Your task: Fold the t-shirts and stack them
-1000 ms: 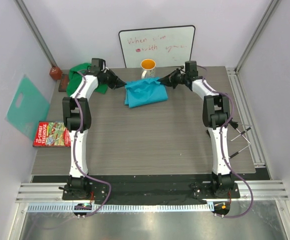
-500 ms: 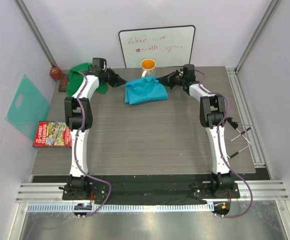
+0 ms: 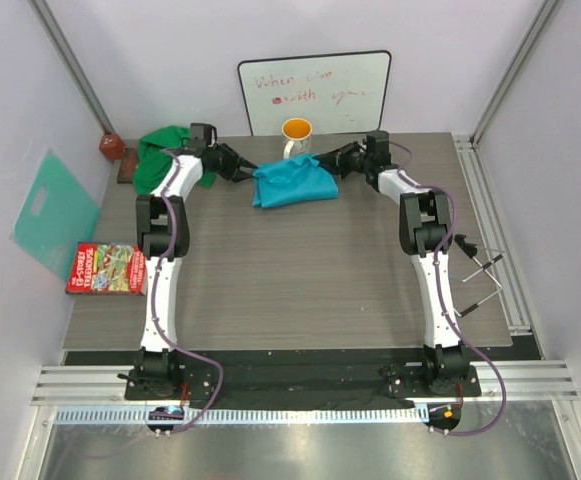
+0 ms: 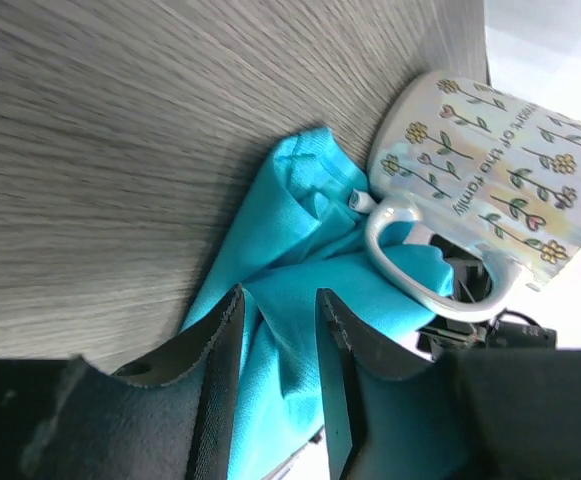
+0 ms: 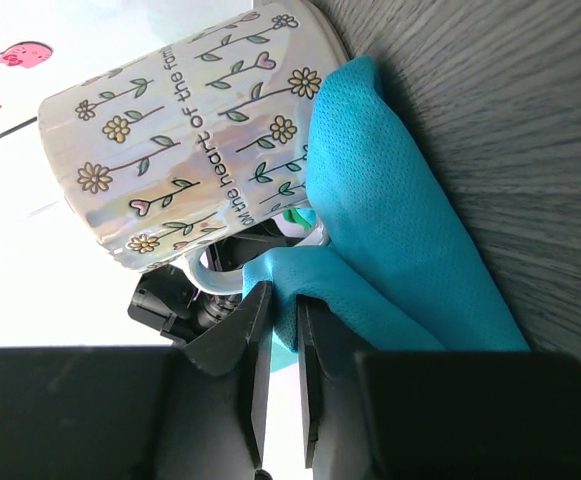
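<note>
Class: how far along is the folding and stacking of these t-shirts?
Done: the turquoise t-shirt lies folded by the mug. In hand: the left pincer and right pincer sit at its edges. Remaining: the green t-shirt, bunched at the far-left corner, unfolded and unstacked.

Turquoise-blue t-shirt point(image 4: 300, 215) visible to us between the fingers of the left gripper point(image 4: 278, 298), flower-print mug point(image 4: 490, 170) beyond the jaws cut by the picture's edge, we cannot tell whether the right gripper point(image 5: 283, 298) pinches the fold between its jaws, whiteboard point(image 3: 314, 92) writing too small for us to read
</note>
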`<state>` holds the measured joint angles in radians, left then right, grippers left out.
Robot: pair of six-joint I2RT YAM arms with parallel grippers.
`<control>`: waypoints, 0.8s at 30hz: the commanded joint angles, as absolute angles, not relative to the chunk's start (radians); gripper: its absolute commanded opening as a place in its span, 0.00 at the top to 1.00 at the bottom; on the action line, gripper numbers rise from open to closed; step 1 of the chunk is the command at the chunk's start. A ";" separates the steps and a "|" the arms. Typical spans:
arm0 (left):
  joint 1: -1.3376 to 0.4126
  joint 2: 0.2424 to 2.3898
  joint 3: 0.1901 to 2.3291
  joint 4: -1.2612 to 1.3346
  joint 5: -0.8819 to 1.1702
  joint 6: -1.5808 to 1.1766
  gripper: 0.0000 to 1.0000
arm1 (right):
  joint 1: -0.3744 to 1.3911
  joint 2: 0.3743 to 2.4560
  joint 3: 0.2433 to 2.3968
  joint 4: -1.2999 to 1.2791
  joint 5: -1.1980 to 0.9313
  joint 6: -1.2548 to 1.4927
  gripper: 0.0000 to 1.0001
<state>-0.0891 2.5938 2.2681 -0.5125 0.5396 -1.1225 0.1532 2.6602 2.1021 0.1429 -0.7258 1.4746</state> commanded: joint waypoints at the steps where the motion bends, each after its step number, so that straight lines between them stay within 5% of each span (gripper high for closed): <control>1: -0.074 2.530 2.266 -0.494 0.486 -1.100 0.64 | 0.149 2.642 2.138 0.169 -0.719 1.479 0.78; 12: -0.060 2.232 2.089 -0.515 0.353 -0.982 0.65 | 0.112 2.533 2.059 0.169 -0.732 1.421 0.78; 19: -0.141 2.206 2.026 -0.480 0.482 -0.939 0.92 | 0.106 2.389 1.938 0.133 -0.745 1.306 0.79; 24: -0.244 2.250 1.996 -0.476 0.498 -0.899 1.00 | 0.097 2.365 1.898 0.121 -0.775 1.284 0.80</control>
<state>-0.1593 2.2005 2.0281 -0.4793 0.4416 -0.9569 0.0967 2.4542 1.9137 0.1104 -0.7330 1.3350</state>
